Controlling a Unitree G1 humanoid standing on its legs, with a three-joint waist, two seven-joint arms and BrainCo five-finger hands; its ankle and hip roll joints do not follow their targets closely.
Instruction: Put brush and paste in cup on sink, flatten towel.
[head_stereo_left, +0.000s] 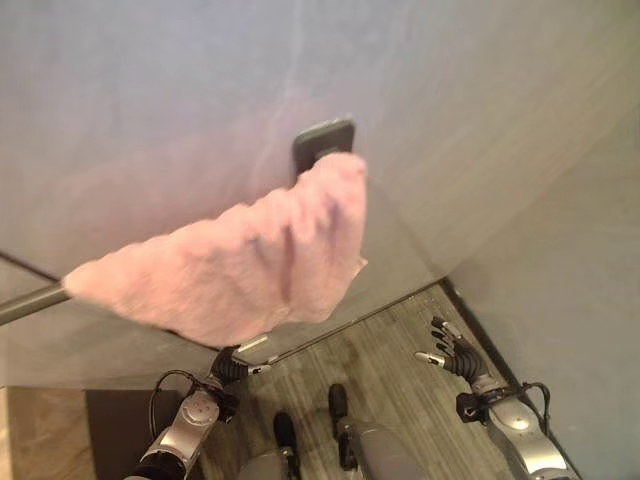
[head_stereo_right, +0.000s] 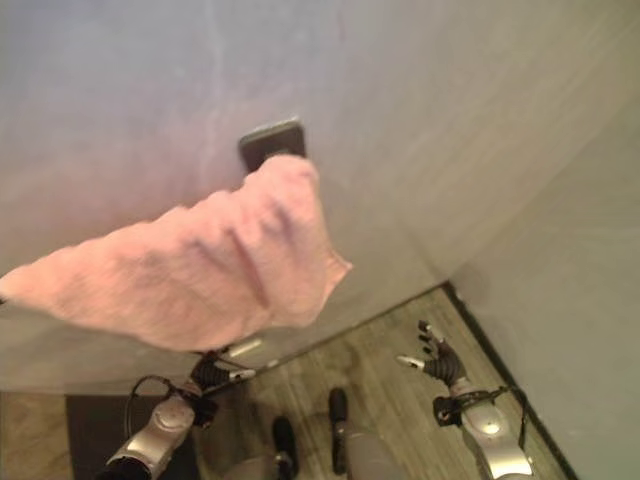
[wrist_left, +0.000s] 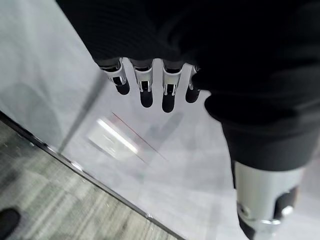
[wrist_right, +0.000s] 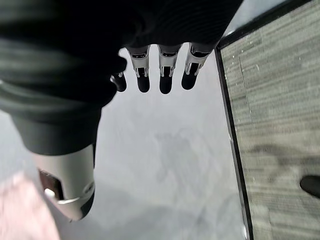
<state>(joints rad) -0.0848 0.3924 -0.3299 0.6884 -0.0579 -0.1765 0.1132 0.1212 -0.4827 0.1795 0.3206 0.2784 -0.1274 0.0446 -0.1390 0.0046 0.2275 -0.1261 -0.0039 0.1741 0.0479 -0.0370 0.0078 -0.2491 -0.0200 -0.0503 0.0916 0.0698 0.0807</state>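
On the pale grey wall ahead, a pink towel hangs bunched over a metal rail, its right end up against a dark mount fixed to the wall. The wall meets a second grey wall at a corner on the right, and grey wood-plank floor lies below with a dark skirting strip along the edge. The left hand hangs low under the towel, fingers straight and empty. The right hand hangs low on the right near the corner, fingers spread and empty.
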